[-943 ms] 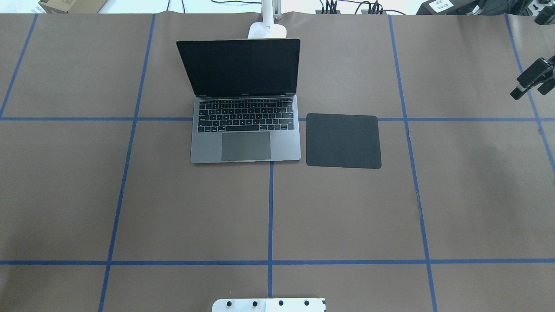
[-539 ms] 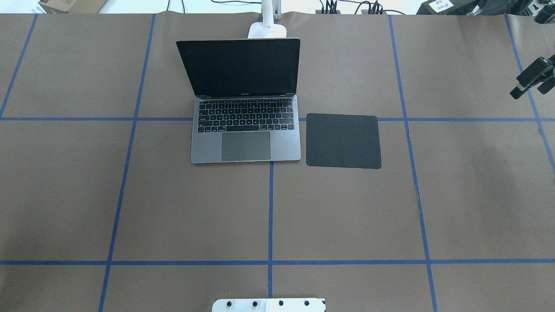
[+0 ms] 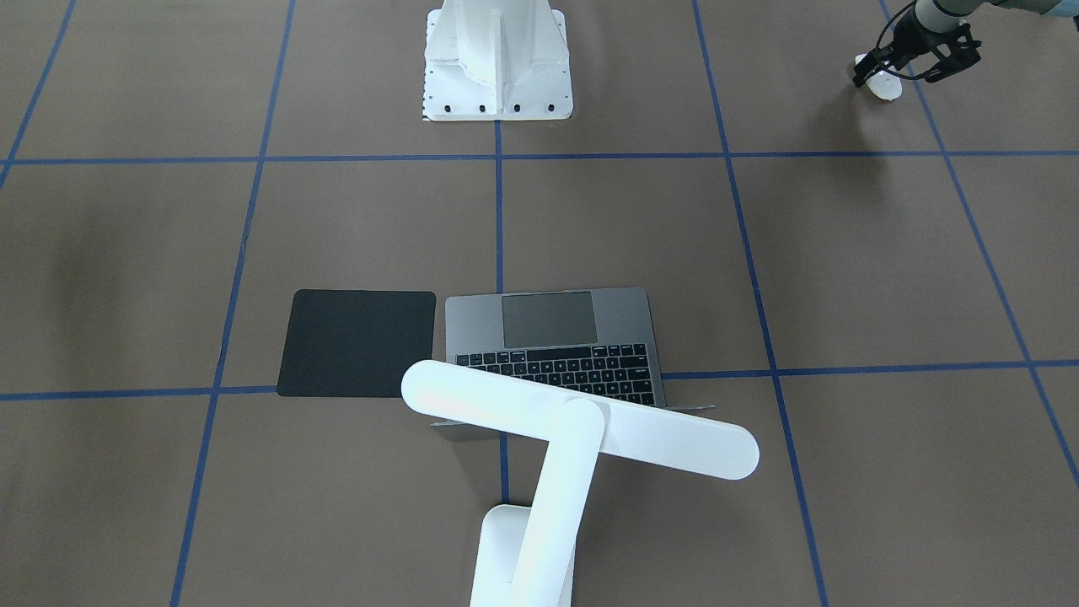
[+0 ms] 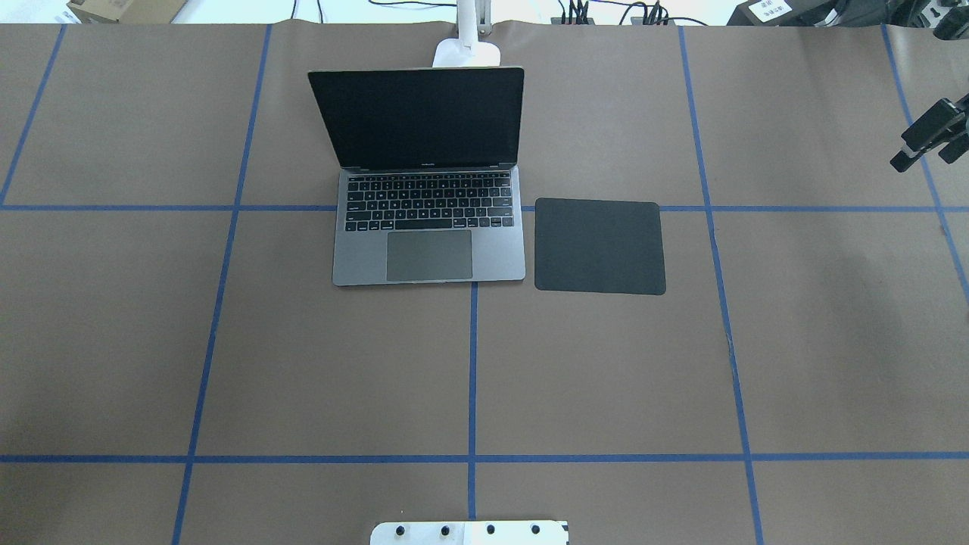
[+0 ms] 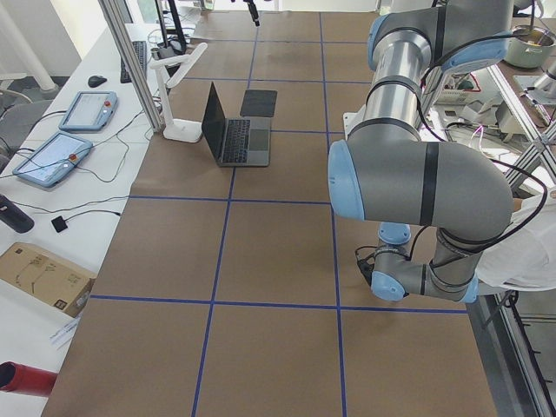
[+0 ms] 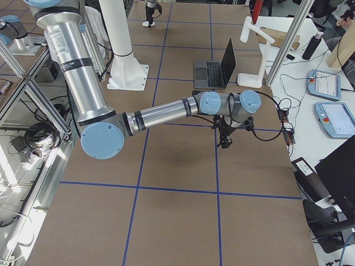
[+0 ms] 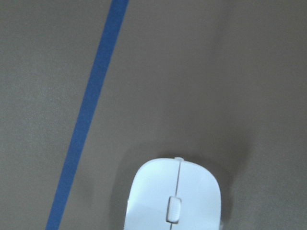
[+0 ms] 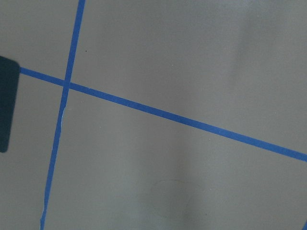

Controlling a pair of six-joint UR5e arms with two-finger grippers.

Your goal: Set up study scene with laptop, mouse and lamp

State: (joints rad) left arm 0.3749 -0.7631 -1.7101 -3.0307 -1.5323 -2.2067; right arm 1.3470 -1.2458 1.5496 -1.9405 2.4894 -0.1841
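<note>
The grey laptop [image 4: 429, 227] stands open at the table's far middle, screen dark. Behind it rises the white lamp [image 3: 582, 430], whose bar head hangs over the keyboard in the front-facing view. The small white mouse [image 3: 883, 86] lies on the brown paper far out on my left side, and the left wrist view shows the mouse [image 7: 175, 196] close below. My left gripper [image 3: 877, 76] is down at the mouse, with dark fingers beside it, and it is still open. Above the table's right edge my right gripper [image 4: 923, 160] hovers open and holds nothing.
A thin black square mat [image 4: 599, 246] lies just right of the laptop. The white bolted pedestal [image 3: 497, 59] stands at the robot's side of the table. Blue tape lines grid the brown paper. Tablets, cables and boxes sit beyond the far edge.
In the overhead view my right gripper has stayed near the right edge. The laptop, mat and lamp have not moved.
</note>
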